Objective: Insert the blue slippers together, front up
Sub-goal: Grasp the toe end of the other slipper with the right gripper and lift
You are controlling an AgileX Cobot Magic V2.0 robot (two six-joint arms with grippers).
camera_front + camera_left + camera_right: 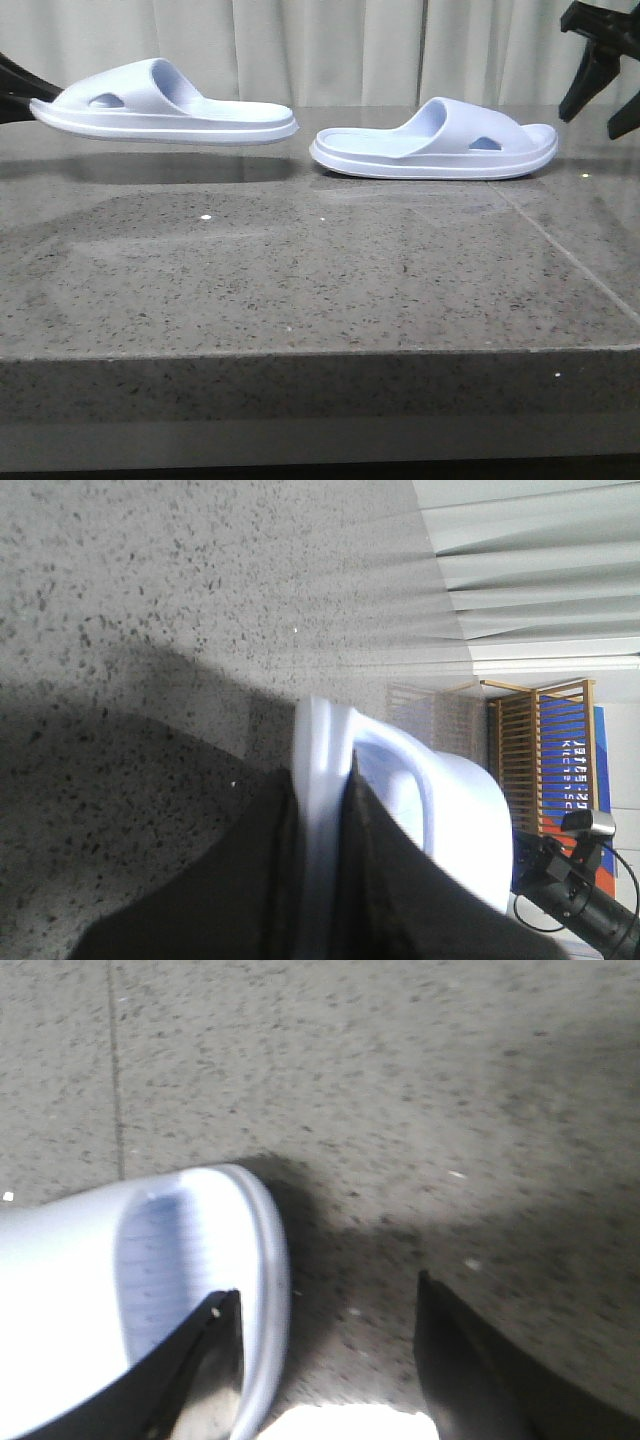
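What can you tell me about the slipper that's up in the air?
The lifted slipper is pale light blue and looks like soft foam, with a thick sole, a wide strap and an oval hole in the strap's side. It hangs level above the grey speckled table, sole down, with its shadow underneath and not touching the stone. The left gripper pinches its end between dark fingers. It sits left of the other slipper, with a small gap between them.

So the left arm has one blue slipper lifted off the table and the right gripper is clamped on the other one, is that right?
Not quite. The left gripper does hold its slipper above the table, but the right gripper is open, as the right wrist view shows; the other slipper lies on the table, ungripped.
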